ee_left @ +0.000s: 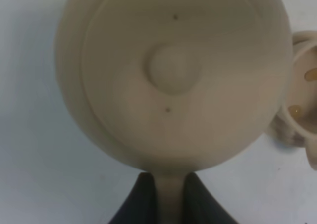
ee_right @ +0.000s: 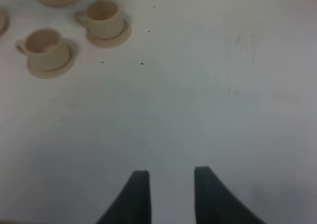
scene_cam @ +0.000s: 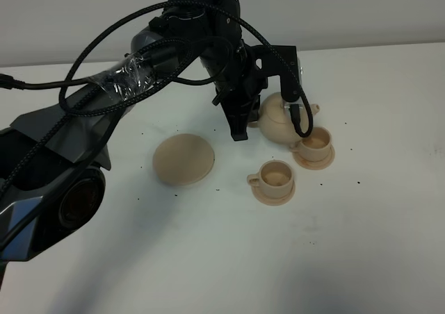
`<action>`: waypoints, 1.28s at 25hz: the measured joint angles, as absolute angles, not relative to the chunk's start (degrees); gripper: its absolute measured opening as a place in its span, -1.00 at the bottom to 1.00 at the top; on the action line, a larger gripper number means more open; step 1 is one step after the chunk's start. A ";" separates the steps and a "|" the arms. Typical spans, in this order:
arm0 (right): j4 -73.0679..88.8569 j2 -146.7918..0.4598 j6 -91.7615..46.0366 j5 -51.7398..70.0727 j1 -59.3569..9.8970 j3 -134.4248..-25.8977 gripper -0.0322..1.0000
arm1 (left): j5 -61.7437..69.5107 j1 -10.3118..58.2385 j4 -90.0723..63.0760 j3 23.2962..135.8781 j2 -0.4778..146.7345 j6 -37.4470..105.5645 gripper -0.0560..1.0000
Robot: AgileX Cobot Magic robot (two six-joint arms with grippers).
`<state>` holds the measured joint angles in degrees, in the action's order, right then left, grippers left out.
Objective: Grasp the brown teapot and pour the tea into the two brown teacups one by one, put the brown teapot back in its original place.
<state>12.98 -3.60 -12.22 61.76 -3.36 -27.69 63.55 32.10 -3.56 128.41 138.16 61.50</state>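
The brown teapot hangs right of its round plate, the original place, which lies bare. My left gripper is shut on the pot's loop handle; the lid and knob fill the left wrist view. Its spout points over the far teacup, whose rim shows beside the pot. The near teacup stands on its saucer in front. My right gripper is open with nothing between its fingers, well away from both teacups. It is out of the high view.
The white table carries small dark specks around the tea set. The left arm and its black cables stretch over the table's left side. A pale wall runs along the back edge.
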 joint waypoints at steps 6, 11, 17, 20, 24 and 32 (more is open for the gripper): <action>12.98 -3.60 -12.22 61.76 -3.36 -27.69 -0.48 | 63.11 32.20 -0.71 128.41 138.47 60.00 -0.66; 12.98 -3.60 -12.22 61.76 -3.36 -27.69 -0.48 | 62.93 32.02 1.27 128.41 138.47 59.72 -0.66; 12.98 -3.60 -12.22 61.76 -3.36 -27.69 -0.48 | 62.82 31.20 1.73 128.41 138.47 59.54 -0.66; 12.98 -3.60 -12.22 61.76 -3.36 -27.69 -0.48 | 62.82 30.94 1.72 128.41 138.47 59.54 -0.66; 12.98 -3.60 -12.22 61.76 -3.36 -27.69 -0.48 | 62.22 30.87 1.79 128.41 138.66 59.54 -0.66; 12.98 -3.60 -12.22 61.76 -3.36 -27.69 -0.48 | 61.66 30.87 1.71 128.50 140.28 59.37 -0.66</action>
<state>12.98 -3.60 -12.22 61.76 -3.36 -27.69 61.66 30.87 1.71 128.50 140.28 59.37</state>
